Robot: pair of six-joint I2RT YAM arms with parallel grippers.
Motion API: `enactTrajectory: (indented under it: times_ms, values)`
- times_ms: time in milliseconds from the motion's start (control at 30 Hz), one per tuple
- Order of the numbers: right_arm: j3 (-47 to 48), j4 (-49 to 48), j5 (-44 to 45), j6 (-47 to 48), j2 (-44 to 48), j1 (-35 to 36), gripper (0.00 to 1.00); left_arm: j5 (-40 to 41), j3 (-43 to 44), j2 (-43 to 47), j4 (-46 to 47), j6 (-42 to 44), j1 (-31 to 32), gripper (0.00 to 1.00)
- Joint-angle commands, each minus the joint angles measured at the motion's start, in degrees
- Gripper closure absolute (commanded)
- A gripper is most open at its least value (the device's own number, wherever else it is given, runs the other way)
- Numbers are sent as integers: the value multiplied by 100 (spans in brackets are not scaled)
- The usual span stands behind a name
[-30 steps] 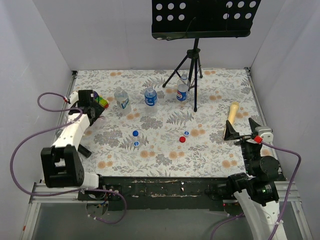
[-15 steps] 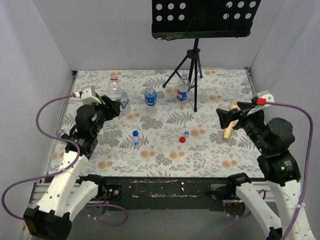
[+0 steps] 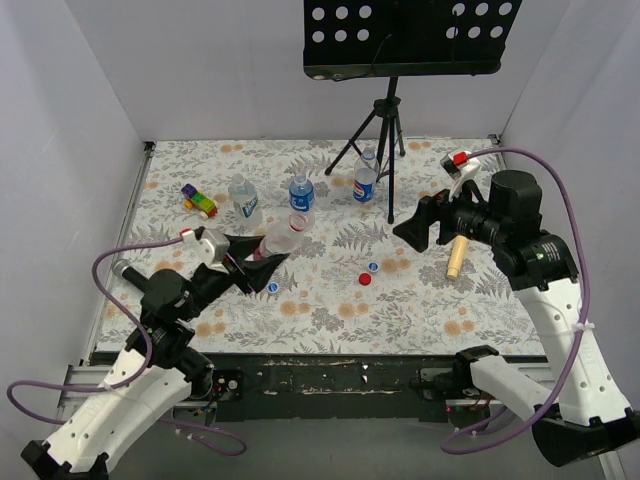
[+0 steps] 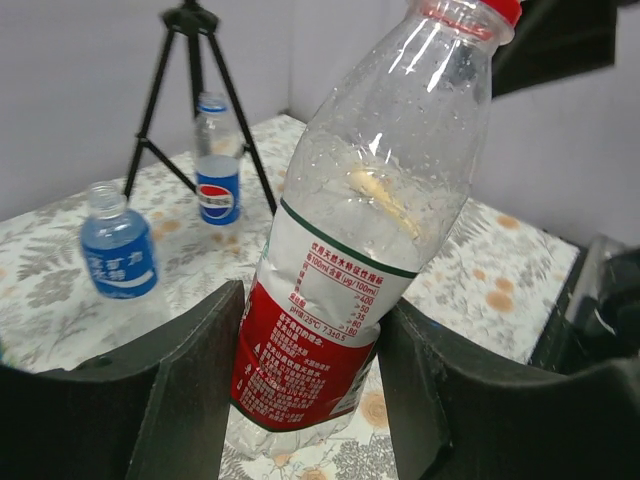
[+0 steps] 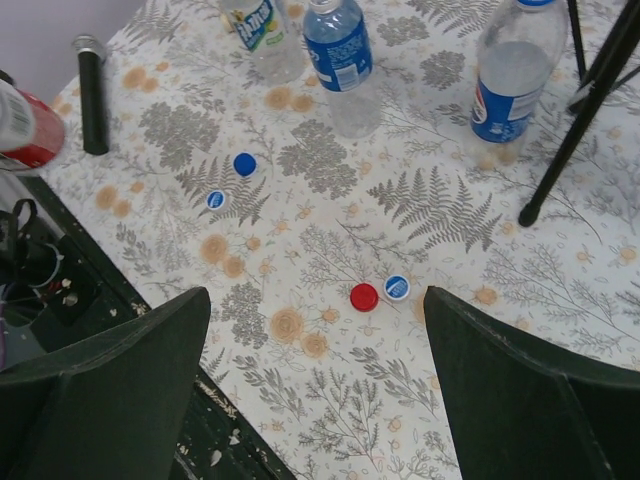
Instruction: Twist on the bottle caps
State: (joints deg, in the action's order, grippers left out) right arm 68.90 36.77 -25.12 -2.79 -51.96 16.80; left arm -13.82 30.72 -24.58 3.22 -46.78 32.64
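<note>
Left wrist view: red-labelled bottle (image 4: 330, 250), red top (image 4: 505, 8) seemingly on, was clamped aloft in the left gripper's (image 4: 312, 330) fingers. It had swung from far left toward centre. Right gripper (image 5: 315, 300), fingers wide, was high up, to the right of the loose caps (image 5: 364, 296).

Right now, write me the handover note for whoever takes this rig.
Left gripper: shut on a red-label bottle, held tilted; its top is red, apparently capped.
Right gripper: open, empty, above the table.
Standing at the back: clear bottle, blue bottle, logo bottle.
Loose on the table: blue cap, blue-white cap, red cap, second blue-white cap.
Done: perhaps the held bottle; the logo bottle seems to wear a blue cap.
Left: check and cap the other two.
</note>
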Motion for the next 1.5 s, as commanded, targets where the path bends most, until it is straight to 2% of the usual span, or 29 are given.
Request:
enactTrajectory:
  times_ms: [0, 133, 267, 400, 500, 667, 867, 1167, 1300, 1367, 1400, 1467]
  values:
    - [554, 129, -906, 103, -331, 60, 4, -884, 284, -818, 161, 723, 233, 60]
    - [466, -564, -1091, -151, -393, 288, 4, -1017, 943, -1960, 12, 969, 304, 59]
    - [475, -1197, -1275, -511, -533, 613, 4, -1166, 1235, -2578, 46, 1031, 330, 59]
    - [457, -1725, -1031, -942, -745, 1192, 4, -1070, 910, -2614, 354, 978, 383, 58]
    - [527, -1788, -338, -1258, -1017, 1703, 2, -938, 585, -2456, 591, 864, 383, 57]
    - [589, -1893, 437, -1742, -1299, 2125, 3, -806, 321, -2174, 855, 724, 392, 57]
    - [580, -2192, 570, -2173, -1281, 2389, 23, -709, 250, -2139, 952, 715, 409, 57]
    - [703, -1982, 719, -2314, -1474, 2556, 45, -709, 241, -2165, 961, 715, 471, 57]
    - [765, -1762, 816, -2288, -1474, 2574, 70, -657, 224, -2139, 961, 723, 488, 57]
    - [844, -1560, 869, -2200, -1474, 2574, 83, -665, 206, -2130, 961, 715, 489, 52]
    - [887, -1464, 912, -2139, -1474, 2574, 92, -709, 206, -2130, 952, 715, 480, 47]
    - [1037, -1235, 1000, -1946, -1483, 2574, 99, -884, 206, -2113, 900, 750, 480, 33]
